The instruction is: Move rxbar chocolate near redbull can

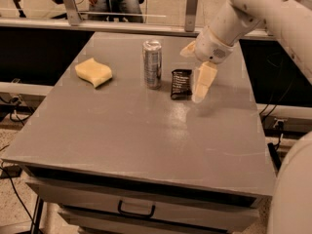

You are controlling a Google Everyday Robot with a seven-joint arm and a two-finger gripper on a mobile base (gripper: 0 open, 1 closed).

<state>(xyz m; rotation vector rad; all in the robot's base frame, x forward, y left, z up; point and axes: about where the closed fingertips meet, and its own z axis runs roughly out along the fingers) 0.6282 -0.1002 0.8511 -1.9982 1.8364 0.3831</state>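
Camera view: spread pincer [192, 74] beside rxbar [181, 84]

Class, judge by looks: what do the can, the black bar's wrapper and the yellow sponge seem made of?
Redbull can: likely metal, shiny silver rim. Rxbar chocolate: glossy black film, probably plastic. Sponge: soft matte foam, apparently. The gripper hangs just beside the bar.

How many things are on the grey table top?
3. The yellow sponge lies at the left, the redbull can stands in the middle, the rxbar chocolate is just right of it. The tool hangs right of that bar. None seems hidden.
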